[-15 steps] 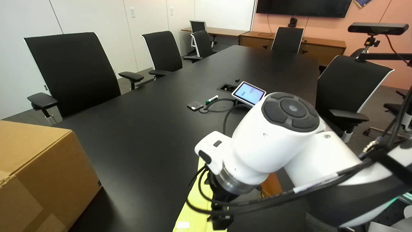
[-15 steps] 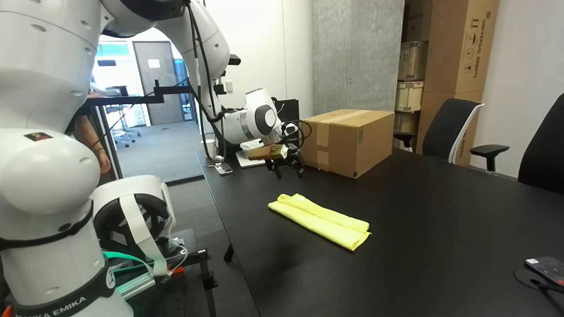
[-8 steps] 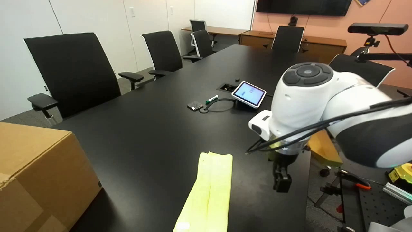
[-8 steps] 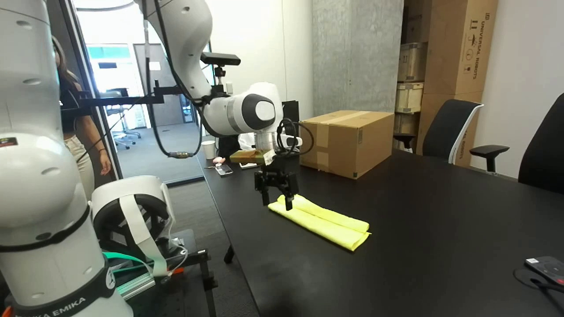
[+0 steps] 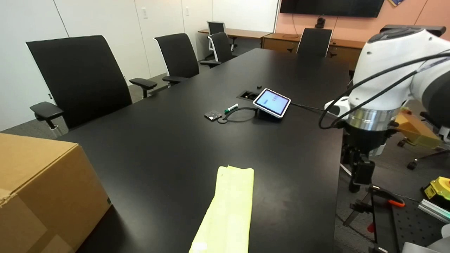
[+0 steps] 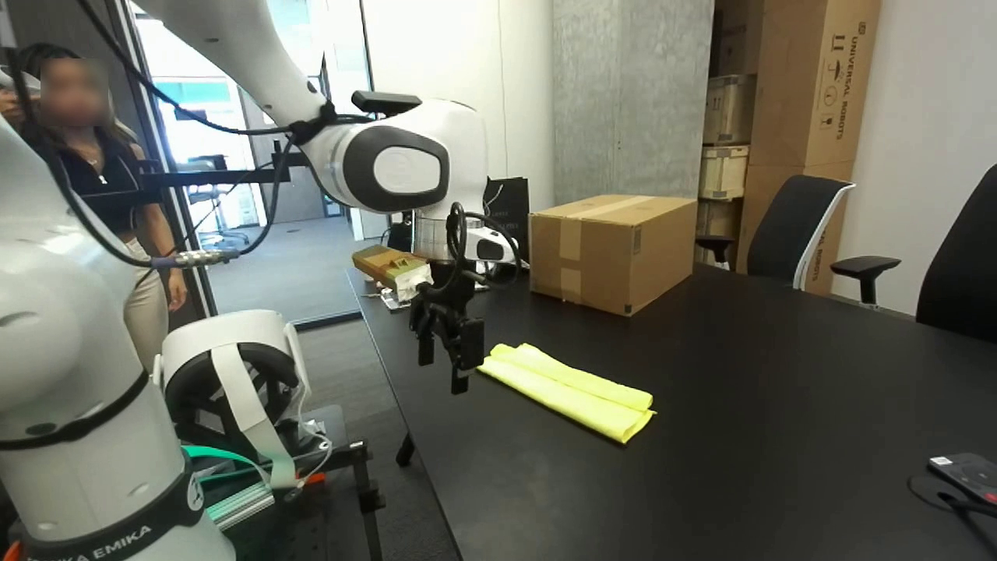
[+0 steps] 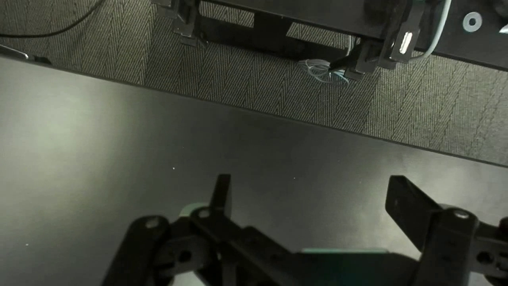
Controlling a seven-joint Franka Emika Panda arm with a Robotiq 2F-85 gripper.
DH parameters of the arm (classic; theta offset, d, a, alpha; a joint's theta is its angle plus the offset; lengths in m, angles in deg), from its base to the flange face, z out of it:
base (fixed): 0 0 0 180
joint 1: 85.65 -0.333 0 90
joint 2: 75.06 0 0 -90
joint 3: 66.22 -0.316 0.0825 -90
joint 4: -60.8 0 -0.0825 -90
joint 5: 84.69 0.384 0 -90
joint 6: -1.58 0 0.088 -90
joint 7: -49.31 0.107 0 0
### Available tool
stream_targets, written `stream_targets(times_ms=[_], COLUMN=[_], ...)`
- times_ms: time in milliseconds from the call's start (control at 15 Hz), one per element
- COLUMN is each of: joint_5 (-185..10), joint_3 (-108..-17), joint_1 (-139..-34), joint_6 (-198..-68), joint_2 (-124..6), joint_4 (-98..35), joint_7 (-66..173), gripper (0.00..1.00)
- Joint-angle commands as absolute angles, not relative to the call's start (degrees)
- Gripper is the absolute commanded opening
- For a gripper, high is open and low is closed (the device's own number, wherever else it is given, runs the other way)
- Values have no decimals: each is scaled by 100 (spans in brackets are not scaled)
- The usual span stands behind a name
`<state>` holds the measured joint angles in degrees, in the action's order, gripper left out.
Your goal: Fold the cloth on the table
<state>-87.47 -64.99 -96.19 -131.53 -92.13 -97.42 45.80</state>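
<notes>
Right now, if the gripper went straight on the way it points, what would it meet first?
Probably the table, near its edge: the gripper points down, and the wrist view shows black tabletop between its open jaws. How far below is unclear.

Tall cardboard box (image 6: 810,86) has UNIVERSAL ROBOTS down its side — and the black band (image 6: 160,520) on the robot's base (image 6: 97,487) says EMIKA, preceding word partly cut off. Tablet screen (image 5: 272,102) — too tiny to read.

I see the white arm (image 6: 241,54) bent down at its wrist (image 6: 461,144), the gripper (image 7: 309,177) pointing downward above the table (image 6: 545,491), close to one long edge, fingers (image 7: 408,210) spread well apart.
</notes>
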Motion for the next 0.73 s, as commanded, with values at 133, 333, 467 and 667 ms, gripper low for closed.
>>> stream_targets(times_ms=[133, 333, 467, 667], joint_5=[-8368, -8636, -8555, -8572], joint_3=[-6078, -5663, -5811, -5675], joint_1=[-9064, -8611, -8668, -8567], joint_6=[-11785, -10981, -11197, -11000], joint_2=[-10905, -11786, -11389, -11765], joint_4=[-9641, -9673, -9632, -9658], joint_7=[3626, 3136, 3327, 3180], gripper=[100, 100, 100, 100])
